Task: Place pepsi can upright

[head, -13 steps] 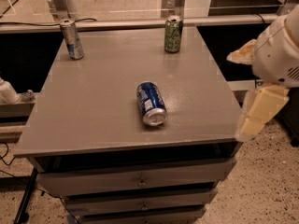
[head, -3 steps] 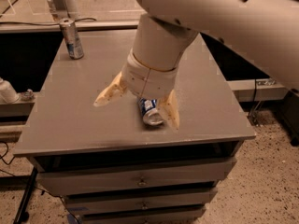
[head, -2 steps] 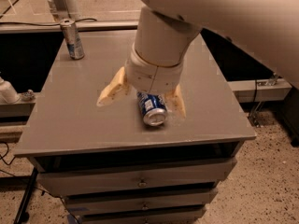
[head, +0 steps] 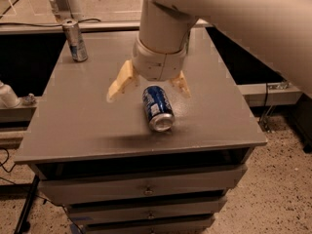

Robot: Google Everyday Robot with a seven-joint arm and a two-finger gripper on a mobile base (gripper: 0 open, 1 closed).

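Note:
The pepsi can (head: pixel 157 108), dark blue with a white label patch and a silver end facing me, lies on its side near the middle of the grey table (head: pixel 87 111). My gripper (head: pixel 150 86) hangs over the can's far end, open, with one tan finger (head: pixel 121 83) to the can's left and the other finger (head: pixel 180 84) to its right. The fingers straddle the can's far end without closing on it. The white arm fills the upper right of the view.
A slim silver-and-blue can (head: pixel 75 40) stands upright at the table's back left corner. The arm hides the table's back right. Drawers (head: pixel 146 191) sit under the tabletop. A white object (head: pixel 7 94) lies off to the left.
The arm came in from the right side and over the table. In the last second the gripper shifted back and up, so the can's near end now shows in front of the fingers.

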